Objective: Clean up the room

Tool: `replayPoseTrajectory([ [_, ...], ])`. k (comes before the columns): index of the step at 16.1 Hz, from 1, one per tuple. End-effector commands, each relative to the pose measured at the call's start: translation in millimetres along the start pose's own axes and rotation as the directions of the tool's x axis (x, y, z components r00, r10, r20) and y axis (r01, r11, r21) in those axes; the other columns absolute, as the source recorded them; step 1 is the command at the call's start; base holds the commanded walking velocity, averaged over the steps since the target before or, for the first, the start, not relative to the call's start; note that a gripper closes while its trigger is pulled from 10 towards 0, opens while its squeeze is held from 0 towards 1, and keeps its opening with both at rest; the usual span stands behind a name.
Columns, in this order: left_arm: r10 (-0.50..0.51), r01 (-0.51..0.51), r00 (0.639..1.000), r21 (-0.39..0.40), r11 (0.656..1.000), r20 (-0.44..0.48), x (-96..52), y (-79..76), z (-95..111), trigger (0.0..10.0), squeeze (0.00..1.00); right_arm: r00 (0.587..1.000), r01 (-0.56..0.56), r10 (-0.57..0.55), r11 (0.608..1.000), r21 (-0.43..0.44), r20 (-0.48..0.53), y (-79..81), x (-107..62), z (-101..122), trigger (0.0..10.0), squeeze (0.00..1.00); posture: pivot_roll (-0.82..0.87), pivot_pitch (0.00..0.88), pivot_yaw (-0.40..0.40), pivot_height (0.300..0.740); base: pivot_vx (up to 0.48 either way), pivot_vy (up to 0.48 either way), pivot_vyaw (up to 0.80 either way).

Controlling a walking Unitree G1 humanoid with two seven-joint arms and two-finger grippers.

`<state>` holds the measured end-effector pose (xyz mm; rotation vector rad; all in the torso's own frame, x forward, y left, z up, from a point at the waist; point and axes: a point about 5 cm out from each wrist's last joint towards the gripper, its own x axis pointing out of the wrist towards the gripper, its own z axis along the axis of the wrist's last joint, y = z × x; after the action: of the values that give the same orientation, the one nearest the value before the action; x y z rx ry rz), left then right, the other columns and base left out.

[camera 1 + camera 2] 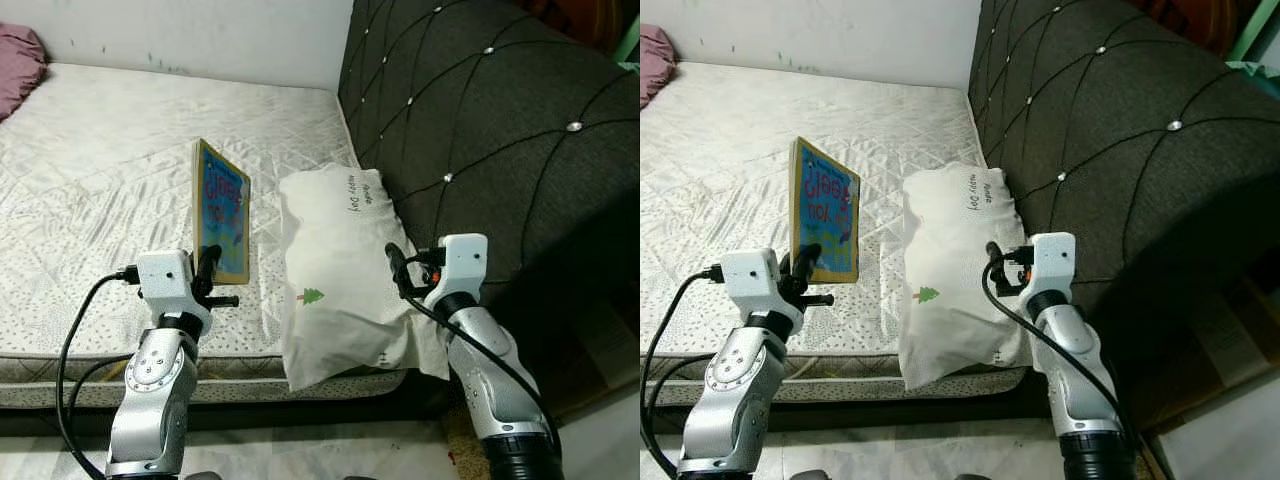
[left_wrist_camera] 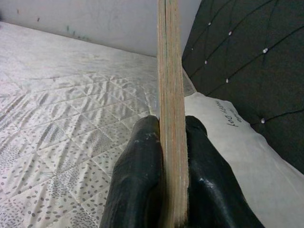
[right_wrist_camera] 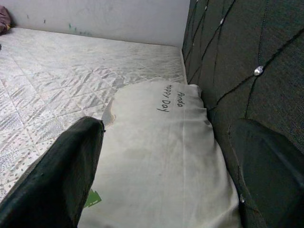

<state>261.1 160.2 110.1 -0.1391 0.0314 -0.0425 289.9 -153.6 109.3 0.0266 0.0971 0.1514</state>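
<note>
The book [image 1: 221, 211], a thin hardback with a colourful blue cover and yellow border, is standing upright above the bed's mattress [image 1: 90, 170], lifted by its lower edge; the left gripper [image 1: 208, 268] is clamping down on that edge, and in the left wrist view its two black fingers [image 2: 137, 180] are pressing flat against either side of the board-like covers [image 2: 172, 109]; the book is sitting just beside the white pillow [image 1: 340, 275], towards the robot's left of it; that pillow, printed with a small green tree and handwriting-style lettering, is lying along the foot of the dark tufted headboard [image 1: 490, 130] and hanging a little over the mattress's near edge; the right gripper [image 3: 166, 175] is hovering over the pillow's near end with its fingers spread wide and nothing between them; a pinkish-purple bundle of cloth [image 1: 18, 62] is resting at the far left corner of the bed, well apart from everything else.
</note>
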Motion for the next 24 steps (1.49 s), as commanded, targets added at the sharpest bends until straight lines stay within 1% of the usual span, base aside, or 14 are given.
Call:
replayPoseTrajectory([
  [1, -0.024, 0.024, 0.998, -0.003, 1.000, 0.059, 4.5, -6.9, 14.4, 10.0, 0.00, 1.000, 0.008, -0.008, 1.000, -0.006, 0.005, -4.1, 1.7, 2.8, 10.0, 0.00, -0.04, 0.000, -0.118, 0.740, 0.000, 0.000, 0.00],
  [3, -0.027, 0.027, 0.998, -0.007, 1.000, 0.057, 6.6, -7.9, 14.6, 10.0, 0.00, 1.000, 0.008, -0.008, 1.000, -0.008, 0.005, -3.9, 1.9, 2.8, 10.0, 0.00, -0.04, 0.000, -0.117, 0.740, 0.000, 0.000, 0.00],
  [6, -0.022, 0.024, 0.999, -0.039, 0.999, 0.038, 7.3, -8.7, 12.9, 10.0, 0.00, 1.000, 0.011, -0.011, 1.000, -0.011, 0.000, -4.6, 2.0, 2.4, 10.0, 0.00, -0.04, 0.000, -0.120, 0.740, 0.000, 0.480, 0.00],
  [14, -0.028, 0.030, 0.998, -0.026, 0.999, 0.052, 8.4, -9.1, 15.5, 10.0, 0.00, 1.000, 0.012, -0.012, 1.000, -0.016, -0.003, -5.6, 3.2, 2.8, 10.0, 0.00, -0.04, 0.008, -0.124, 0.740, 0.000, 0.480, 0.00],
  [19, -0.022, 0.023, 0.998, -0.026, 0.999, 0.062, 9.1, -7.7, 18.0, 10.0, 0.00, 1.000, 0.013, -0.013, 1.000, -0.018, -0.002, -6.0, 3.5, 3.1, 10.0, 0.00, -0.04, 0.003, -0.124, 0.740, 0.000, 0.000, 0.00],
  [24, -0.047, 0.049, 0.996, -0.032, 0.998, 0.080, 8.1, -9.5, 19.5, 10.0, 0.00, 1.000, 0.012, -0.012, 1.000, -0.019, -0.005, -5.3, 2.7, 1.9, 10.0, 0.00, -0.04, 0.000, -0.122, 0.740, 0.000, 0.000, 0.00],
])
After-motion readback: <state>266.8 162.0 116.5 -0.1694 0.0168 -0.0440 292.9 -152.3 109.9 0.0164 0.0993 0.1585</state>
